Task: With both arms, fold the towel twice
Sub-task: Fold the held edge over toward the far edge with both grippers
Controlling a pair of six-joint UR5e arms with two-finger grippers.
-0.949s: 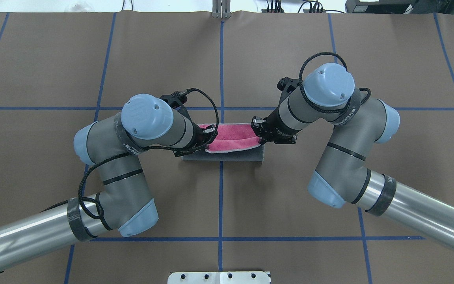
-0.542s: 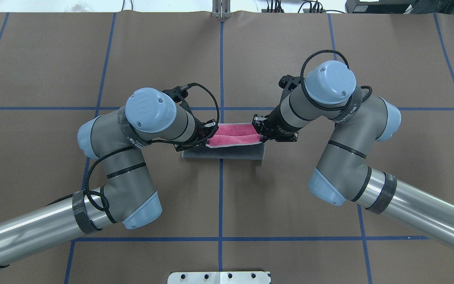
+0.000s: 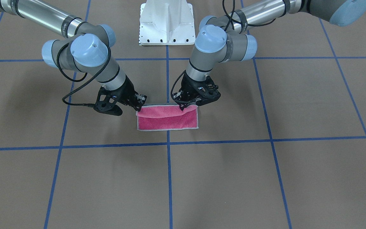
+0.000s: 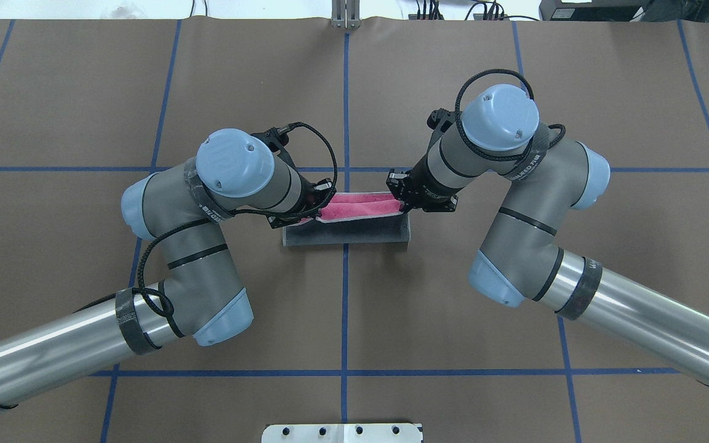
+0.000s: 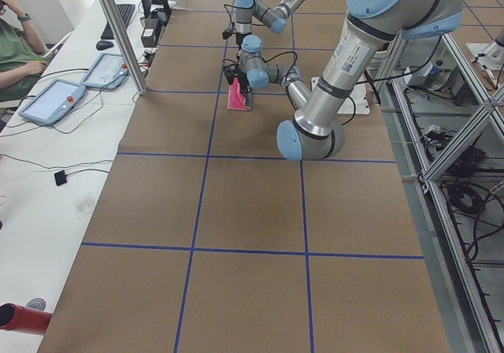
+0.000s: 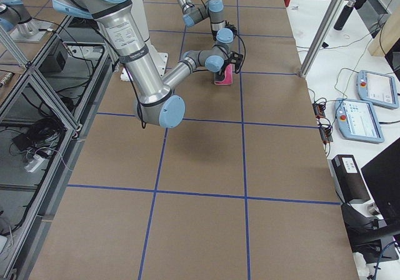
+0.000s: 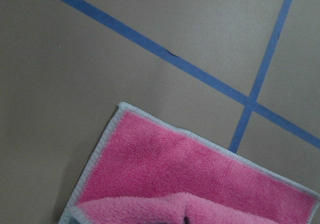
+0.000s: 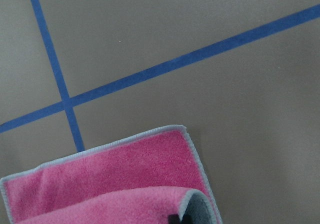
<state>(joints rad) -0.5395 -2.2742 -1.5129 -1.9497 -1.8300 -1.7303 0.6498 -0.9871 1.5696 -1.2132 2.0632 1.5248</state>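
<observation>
Left gripper and right gripper, the right clamped on a towel corner, the left on the edge well in from its corner, have carried that edge farther forward. More grey underside shows overhead and the pink strip is narrower. Towel at mid-table; first fold looks nearly laid.

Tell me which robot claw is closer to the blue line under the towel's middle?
Left. The left gripper pinches the towel close beside the blue line; the right gripper holds its end corner, farther away.

The towel lies mid-tabletop, with the left end effector in from its left end and the right end effector at its right.
</observation>
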